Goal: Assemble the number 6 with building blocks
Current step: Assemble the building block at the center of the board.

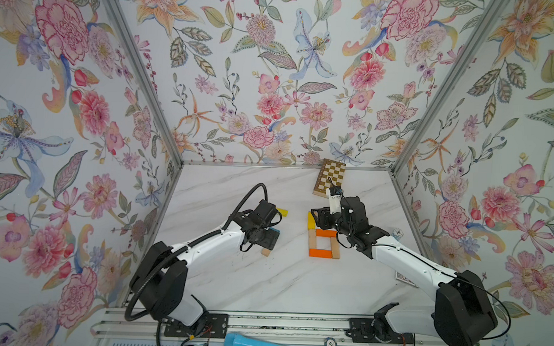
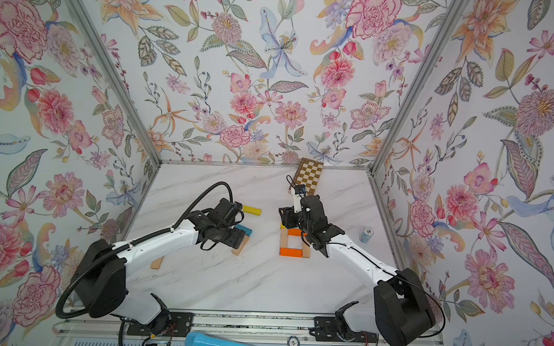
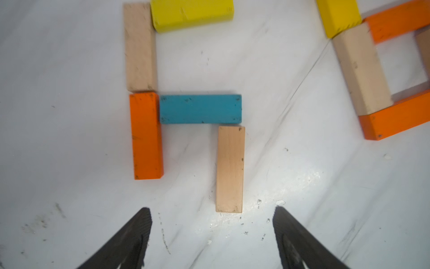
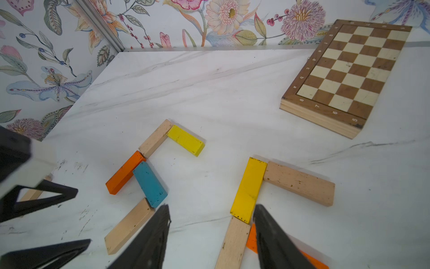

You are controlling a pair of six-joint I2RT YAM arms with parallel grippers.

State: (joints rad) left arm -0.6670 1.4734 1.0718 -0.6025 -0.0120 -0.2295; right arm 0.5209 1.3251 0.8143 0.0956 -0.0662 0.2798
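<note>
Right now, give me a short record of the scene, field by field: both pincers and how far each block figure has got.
left pincer: open, empty, just short of a beige block's end
right pincer: open, beside the yellow block
right figure: six blocks, a full 6
left figure: five blocks, loop's bottom bar missing
spare block: beige, lying apart beside the left arm
</note>
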